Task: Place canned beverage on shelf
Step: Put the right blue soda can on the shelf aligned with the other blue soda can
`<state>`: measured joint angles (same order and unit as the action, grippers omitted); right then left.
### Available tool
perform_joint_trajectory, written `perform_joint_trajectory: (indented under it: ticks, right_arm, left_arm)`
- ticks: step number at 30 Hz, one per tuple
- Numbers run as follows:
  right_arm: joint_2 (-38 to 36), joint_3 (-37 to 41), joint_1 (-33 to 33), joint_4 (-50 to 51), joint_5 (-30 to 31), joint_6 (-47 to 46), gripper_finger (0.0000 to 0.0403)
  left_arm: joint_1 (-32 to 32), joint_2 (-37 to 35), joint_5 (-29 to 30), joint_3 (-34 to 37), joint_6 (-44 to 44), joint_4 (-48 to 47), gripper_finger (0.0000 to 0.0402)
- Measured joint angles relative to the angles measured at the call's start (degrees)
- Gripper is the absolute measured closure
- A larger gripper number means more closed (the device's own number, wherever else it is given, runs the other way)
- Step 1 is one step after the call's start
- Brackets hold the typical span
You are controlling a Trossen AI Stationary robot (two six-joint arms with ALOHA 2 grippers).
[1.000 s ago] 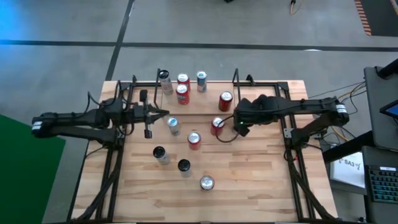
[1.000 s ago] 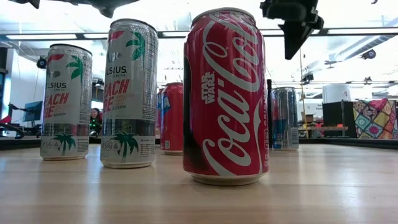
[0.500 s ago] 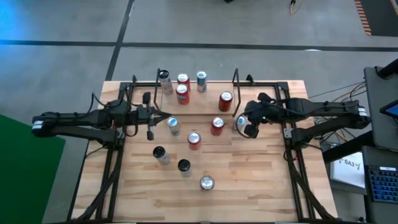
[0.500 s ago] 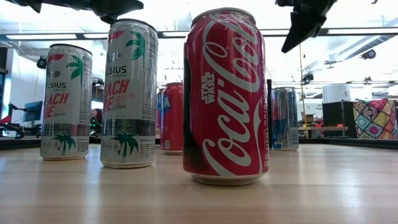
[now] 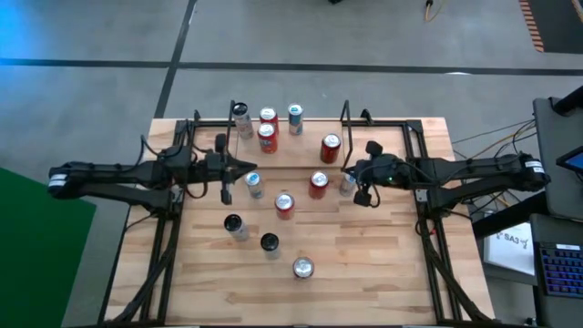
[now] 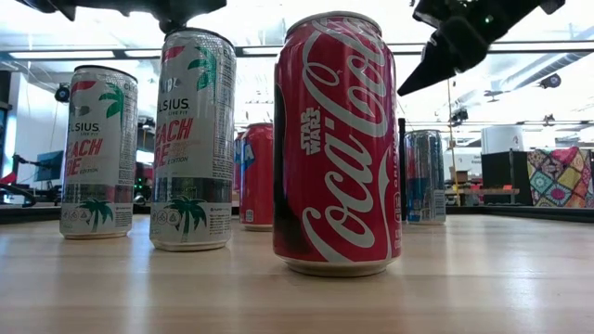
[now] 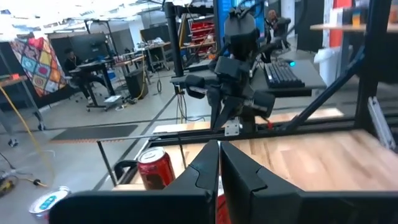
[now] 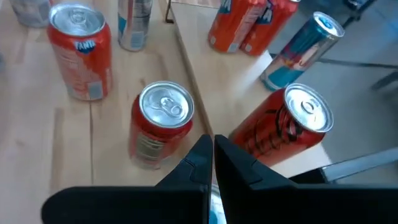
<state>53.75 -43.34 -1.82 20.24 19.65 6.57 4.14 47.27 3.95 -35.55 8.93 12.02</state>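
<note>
Wooden table (image 5: 364,264) on a grey floor (image 5: 364,46). At three o'clock, a keyboard (image 5: 560,269) and cables (image 5: 483,137). At nine o'clock, a green panel (image 5: 36,264). Beyond, a patchwork cloth (image 6: 560,176).

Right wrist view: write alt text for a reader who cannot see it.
The right gripper, shut and empty, hovers over a wooden table between two upright red cans. An orange Fanta can and more cans stand beyond.

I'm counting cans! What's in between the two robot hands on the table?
Seen from above, four cans stand between the shut left gripper and the shut right gripper: a silver-blue can, a red can, another red can slightly nearer and another silver-blue can by the right gripper.
</note>
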Motion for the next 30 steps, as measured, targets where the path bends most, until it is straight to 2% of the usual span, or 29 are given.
perform_joint_trajectory:
  ticks: [3,5,8,13,16,19,24,30]
  right_arm:
    - [0.42,0.01,0.04,0.00,2.66,0.22,0.0394]
    - [0.72,0.01,0.02,-0.06,3.20,-1.48,0.0394]
    - [0.75,0.01,0.02,-0.01,7.12,-4.69,0.0393]
    - [0.75,0.01,0.02,0.19,11.81,-8.51,0.0393]
    - [0.75,0.01,0.02,0.06,11.92,-8.52,0.0388]
    - [0.75,0.01,0.02,-0.01,11.92,-9.05,0.0366]
    - [0.75,0.01,0.02,0.02,11.93,-14.57,0.0305]
    - [0.75,0.01,0.06,0.04,11.34,-15.59,0.0241]
  left_arm:
    - [0.00,1.10,0.02,-0.03,-4.00,1.68,0.0402]
    - [0.00,1.75,0.02,-0.04,-6.98,2.10,0.0402]
    - [0.00,2.61,0.02,-0.07,-10.75,3.05,0.0402]
    - [0.00,4.36,0.02,-0.07,-13.31,3.40,0.0402]
    - [0.00,5.69,0.04,-0.09,-15.22,4.72,0.0402]
    - [0.00,7.37,0.02,-0.09,-16.79,6.32,0.0402]
    - [0.00,9.57,0.02,-0.09,-15.77,9.01,0.0402]
    - [0.00,10.18,0.03,-0.09,-15.28,10.38,0.0402]
